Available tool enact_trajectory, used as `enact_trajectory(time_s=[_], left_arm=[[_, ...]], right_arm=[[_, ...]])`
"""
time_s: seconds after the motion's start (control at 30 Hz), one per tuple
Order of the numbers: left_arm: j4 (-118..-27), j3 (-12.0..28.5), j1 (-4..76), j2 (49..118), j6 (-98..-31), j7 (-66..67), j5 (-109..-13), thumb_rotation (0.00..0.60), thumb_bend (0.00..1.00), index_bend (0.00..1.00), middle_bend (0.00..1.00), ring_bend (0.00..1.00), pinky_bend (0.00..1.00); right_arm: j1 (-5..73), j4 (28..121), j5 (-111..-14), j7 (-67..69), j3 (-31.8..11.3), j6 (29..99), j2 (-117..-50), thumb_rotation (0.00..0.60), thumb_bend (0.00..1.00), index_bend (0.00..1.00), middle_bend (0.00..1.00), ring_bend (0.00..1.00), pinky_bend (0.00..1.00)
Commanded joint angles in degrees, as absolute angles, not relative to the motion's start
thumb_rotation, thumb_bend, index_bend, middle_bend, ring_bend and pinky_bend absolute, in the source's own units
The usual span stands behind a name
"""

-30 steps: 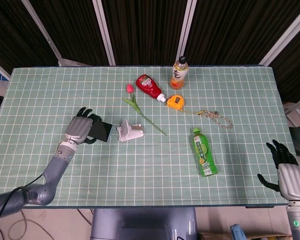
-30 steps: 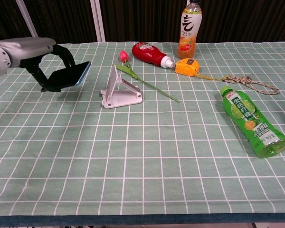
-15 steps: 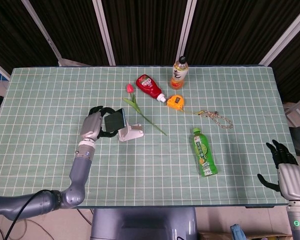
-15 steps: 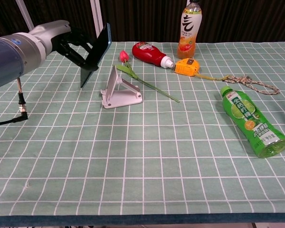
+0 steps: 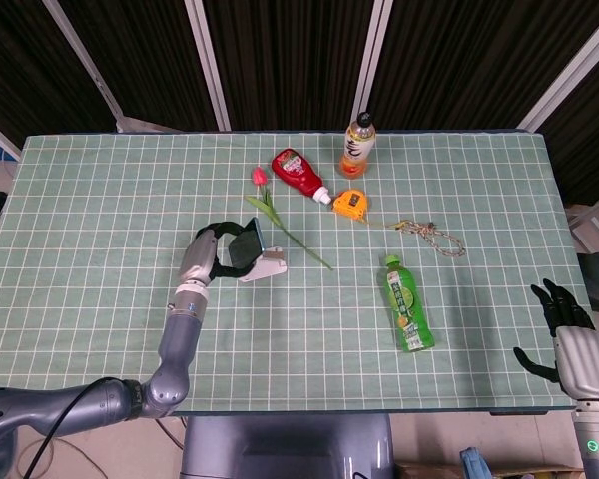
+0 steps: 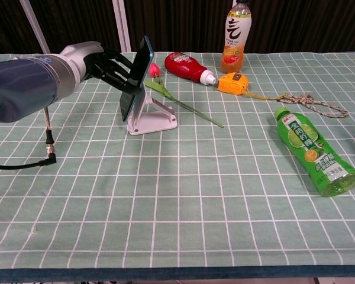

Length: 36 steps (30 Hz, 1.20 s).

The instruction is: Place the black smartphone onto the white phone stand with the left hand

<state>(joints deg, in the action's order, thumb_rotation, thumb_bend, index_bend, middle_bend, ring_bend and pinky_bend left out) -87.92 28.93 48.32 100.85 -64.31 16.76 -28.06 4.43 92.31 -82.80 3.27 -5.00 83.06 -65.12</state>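
Since a second ago, left hand (image 6: 100,62) had carried the phone (image 6: 136,77) rightward from a low, near-flat hold up to a steep tilt, right at the stand (image 6: 149,113). Hand gripped the phone from behind, fingers wrapped on its edges. Phone stood almost on edge, lower end close against the stand's upright back plate; whether it was already seated on the ledge could not be told from either view. In the head view the phone (image 5: 246,244) overlapped the stand (image 5: 265,265) on its left side.

Right hand (image 5: 569,334) hung off the counter's right edge, fingers apart, holding nothing.

Just behind the stand lay a tulip (image 6: 168,89), stem running right. Further back: ketchup bottle (image 6: 188,67), tape measure (image 6: 234,83), an upright drink bottle (image 6: 235,29). Green bottle (image 6: 310,149) lay on its side, well apart to the right, with rope (image 6: 313,105) behind it, all on the counter (image 6: 165,201).

Risks, as judged: stand looked light and free on the cloth, so a sideways push from the phone could slide or tip it. Letting go before the lower edge sat on the ledge would drop the phone flat. Withdrawing fingers could catch the phone's edge and drag it off.
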Motion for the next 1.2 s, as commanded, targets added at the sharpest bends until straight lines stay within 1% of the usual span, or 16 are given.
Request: enact_trajectory(time_s=[0.03, 0.2, 0.33, 1.2], left_arm=[[-87.5, 29.3, 48.1, 101.1, -63.3, 15.4, -28.1, 0.6, 0.26, 0.52, 0.54, 0.08, 0.0], [-86.9, 30.1, 47.6, 101.3, -61.0, 12.2, -27.4, 0.6, 0.26, 0.52, 0.54, 0.08, 0.0], [-86.2, 29.6, 47.6, 101.3, -60.1, 11.6, -27.7, 0.6, 0.26, 0.52, 0.54, 0.08, 0.0], [-83.0, 28.3, 47.4, 101.6, -57.8, 8.4, -29.7, 0.6, 0.26, 0.52, 0.54, 0.08, 0.0]], right_arm=[[4.4, 92.3, -82.8, 3.2, -5.0, 83.0, -65.1, 0.6, 0.32, 0.11, 0.06, 0.0, 0.19], [4.4, 92.3, -82.8, 3.3, -5.0, 83.0, -65.1, 0.6, 0.32, 0.11, 0.06, 0.0, 0.19], [4.5, 92.3, -82.8, 3.3, -5.0, 83.0, -65.1, 0.6, 0.32, 0.11, 0.06, 0.0, 0.19], [4.4, 92.3, -82.8, 3.4, -5.0, 83.1, -65.1, 0.6, 0.32, 0.11, 0.06, 0.0, 0.19]])
